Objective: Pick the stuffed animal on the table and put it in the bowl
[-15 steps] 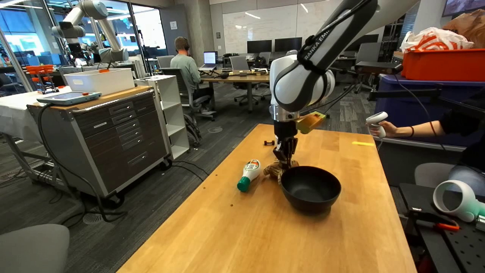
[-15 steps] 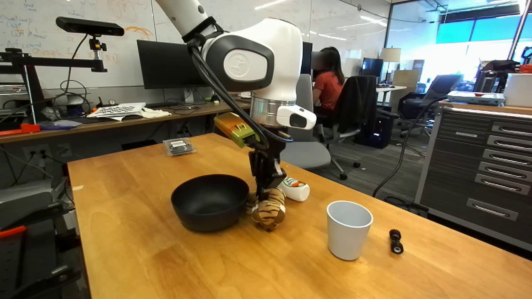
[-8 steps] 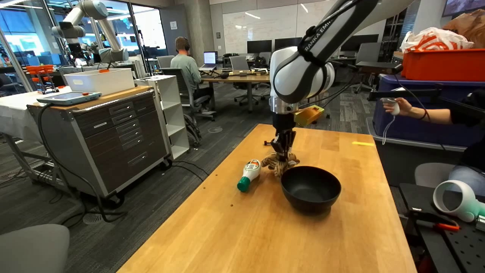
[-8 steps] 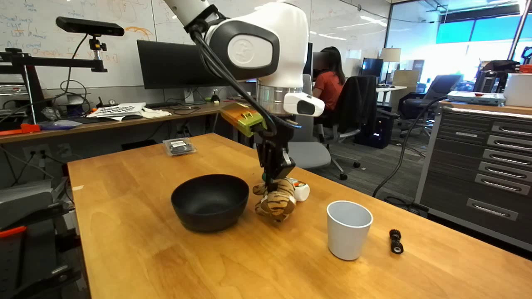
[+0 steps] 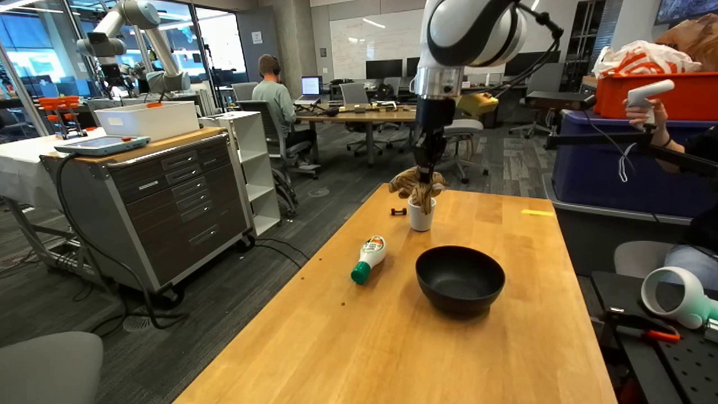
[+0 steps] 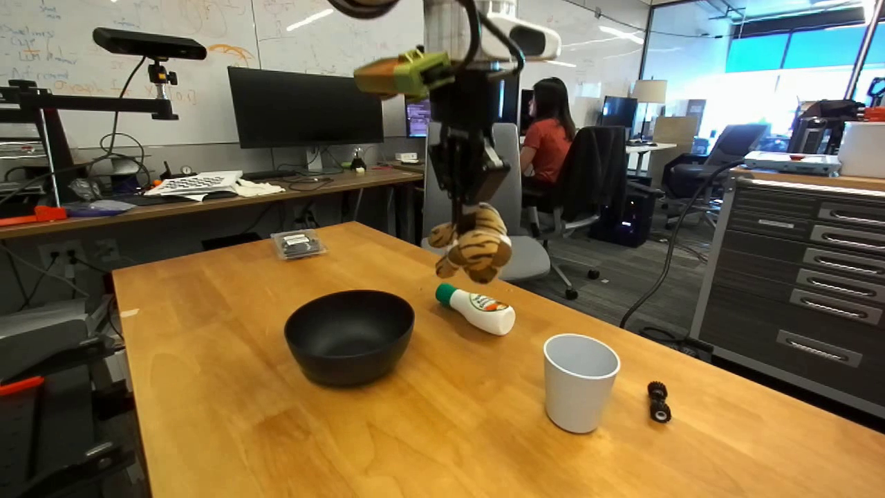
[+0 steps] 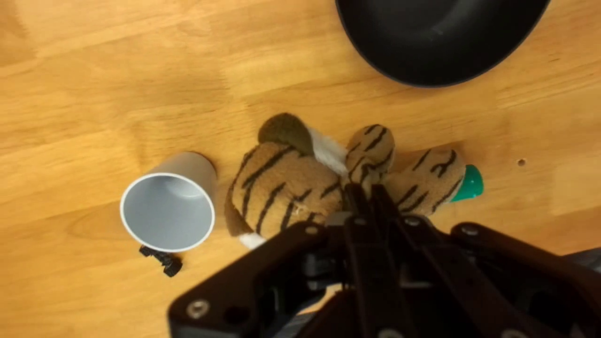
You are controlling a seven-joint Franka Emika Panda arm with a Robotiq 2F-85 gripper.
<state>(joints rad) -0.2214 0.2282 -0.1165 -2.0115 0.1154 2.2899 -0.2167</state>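
Transfer of a soft object, which we judge to be at the carrying step. The gripper [image 7: 367, 190] has its fingers nearly together, with a narrow pinch of the stuffed animal [image 6: 484, 250] between them. The toy hangs at the fingertips, raised above the table [image 6: 415, 443], its bulky end to one side and its limbs to the other. The bowl [image 6: 349, 363] stands lower than the gripper and off to its side, not under it. To place well, we should travel sideways with enough height for the dangling parts to pass over the rim, centre the toy's bulk rather than the fingertips over the opening, and lower before releasing; so small a pinch may let the plush swing.

Of the containers, the bowl shows its dark inside, and the toy is not in it. The cup [image 6: 577, 398] stands upright below the gripper, toward the toy's bulky end, its pale inner wall in view. The bottle [image 6: 480, 315] lies capped on its side below the gripper; its contents we cannot tell. Well away from the gripper, an orange bin [image 5: 659, 96] bears a white plastic bag [image 5: 645, 57]; what the white bin [image 5: 152, 121] holds is hidden from us.
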